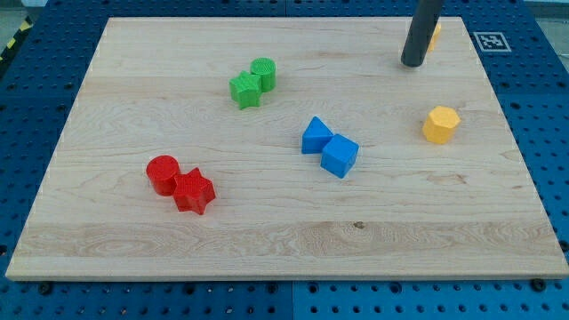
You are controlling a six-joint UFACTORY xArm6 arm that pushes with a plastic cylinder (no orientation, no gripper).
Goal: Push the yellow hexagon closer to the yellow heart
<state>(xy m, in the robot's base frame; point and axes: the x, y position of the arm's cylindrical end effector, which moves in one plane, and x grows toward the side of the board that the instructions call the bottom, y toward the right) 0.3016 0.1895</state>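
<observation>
Desk (107,107) layout, left to right: red cylinder (163,174) touching red star (195,191) in the lower left. Green star (245,90) touching green cylinder (264,73), upper centre-left. Blue blocks in the centre: one angular (316,136), touching a blue cube (340,156). My tip (412,63) is in the upper right, just beside a yellow block (433,36) that the rod mostly hides, so I can't tell its shape. Yellow hexagon (441,124) sits right of centre, below my tip and apart from it. No claw on me, only the rod.
</observation>
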